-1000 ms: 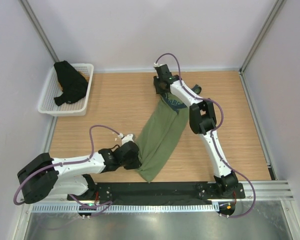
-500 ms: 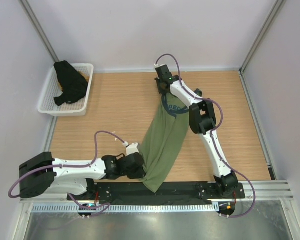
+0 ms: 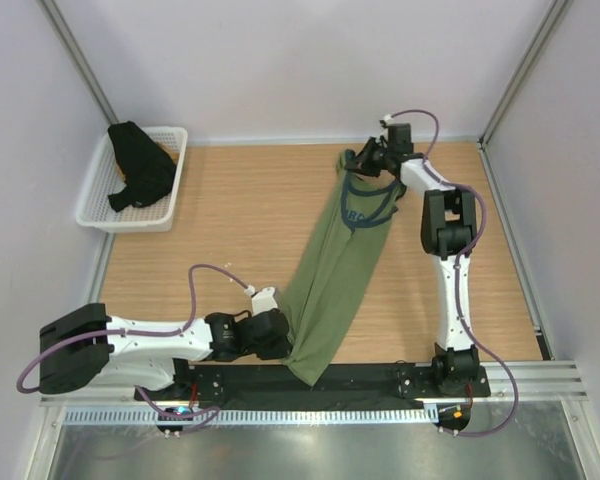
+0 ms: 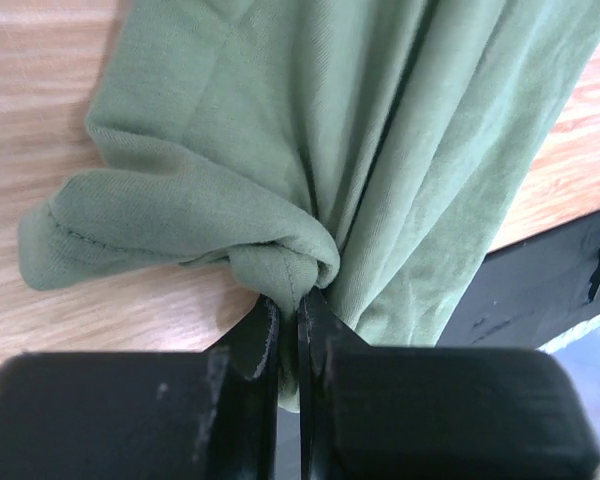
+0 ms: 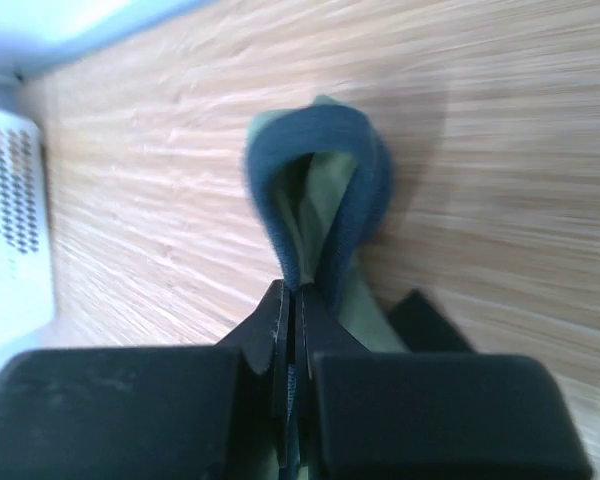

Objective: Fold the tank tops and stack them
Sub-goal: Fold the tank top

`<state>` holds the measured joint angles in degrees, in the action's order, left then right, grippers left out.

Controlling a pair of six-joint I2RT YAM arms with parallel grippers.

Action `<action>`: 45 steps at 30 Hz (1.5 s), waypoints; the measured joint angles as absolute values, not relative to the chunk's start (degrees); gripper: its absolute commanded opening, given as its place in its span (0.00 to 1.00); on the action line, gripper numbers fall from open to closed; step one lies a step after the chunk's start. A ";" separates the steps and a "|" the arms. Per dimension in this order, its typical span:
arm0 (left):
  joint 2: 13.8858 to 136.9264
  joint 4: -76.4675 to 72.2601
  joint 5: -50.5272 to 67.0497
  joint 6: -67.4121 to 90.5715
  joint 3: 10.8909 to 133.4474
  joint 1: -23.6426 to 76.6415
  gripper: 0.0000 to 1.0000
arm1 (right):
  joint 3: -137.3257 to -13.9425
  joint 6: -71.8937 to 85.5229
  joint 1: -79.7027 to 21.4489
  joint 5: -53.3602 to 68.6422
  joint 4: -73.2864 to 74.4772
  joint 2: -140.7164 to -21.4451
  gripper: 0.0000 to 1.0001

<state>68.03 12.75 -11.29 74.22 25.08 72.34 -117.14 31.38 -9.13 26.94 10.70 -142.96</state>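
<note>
Olive tank top [image 3: 335, 265] lies stretched, likely for flattening: your left hand [image 3: 283, 336] pinches its near end, right hand [image 3: 352, 160] its far strap.

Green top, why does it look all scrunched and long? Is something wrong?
The olive green tank top is not lying flat: it is bunched into a narrow strip, pinched near its hem by the left gripper and at its navy trim by the right gripper.

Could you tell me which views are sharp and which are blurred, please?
Right wrist: blurred, with the table and navy trim smeared. Left wrist: crisp, the olive green tank top showing its stitching. Top external: sharp, evenly lit, soft shadows.
</note>
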 measured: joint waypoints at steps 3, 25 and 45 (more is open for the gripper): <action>68.03 12.12 -12.19 74.85 24.84 72.31 0.00 | -113.54 34.48 -5.17 30.79 7.49 -142.04 0.08; 67.85 11.77 -12.32 75.02 24.47 72.38 0.00 | -114.02 33.32 -7.01 17.93 11.16 -137.01 0.54; 67.72 11.57 -12.36 75.64 24.23 72.38 0.00 | -120.36 32.71 -6.61 15.29 15.27 -143.09 0.01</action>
<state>67.72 11.57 -12.36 75.64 24.23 72.38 -120.36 32.71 -6.61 15.29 15.27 -143.09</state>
